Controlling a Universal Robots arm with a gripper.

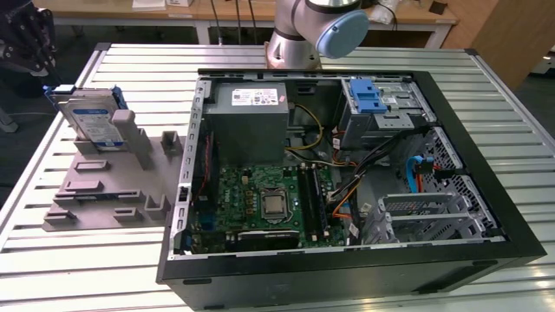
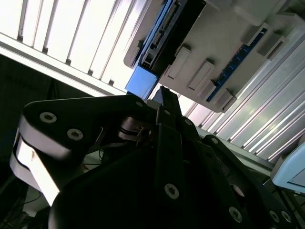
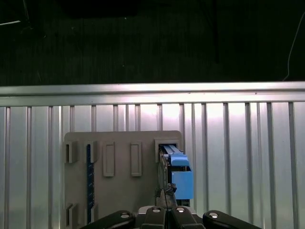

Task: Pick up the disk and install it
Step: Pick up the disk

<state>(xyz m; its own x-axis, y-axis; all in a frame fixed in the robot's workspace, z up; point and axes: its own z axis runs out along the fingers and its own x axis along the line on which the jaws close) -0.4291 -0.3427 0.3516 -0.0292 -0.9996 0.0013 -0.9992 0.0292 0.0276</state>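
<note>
Where the first wrist view looks past it, the gripper (image 3: 164, 194) has its fingers pressed together with nothing between them. It hangs over the grey holder (image 3: 119, 191), its tip in line with the blue-framed end of the disk (image 3: 180, 177). In the second wrist view the gripper (image 2: 167, 95) points toward that same blue corner of the disk (image 2: 144, 80), apart from it. The disk stands on edge in a slot at one side of the holder (image 2: 228, 28), which lies flat on the slatted metal table (image 3: 248, 143). A thin blue strip (image 3: 89, 181) stands in another slot.

In the exterior view the black computer case (image 1: 347, 276) lies open on the table (image 1: 87, 273). The green circuit board (image 1: 260, 195) sits nearer, with the grey metal box (image 1: 251, 123) and the blue latch (image 1: 368, 97) behind it. On the exterior view's left, just beside the case, the holder (image 1: 104, 195) carries the disk (image 1: 91, 123) upright at its far end, label showing. The arm (image 1: 303, 32) rises at the table's far edge.
</note>
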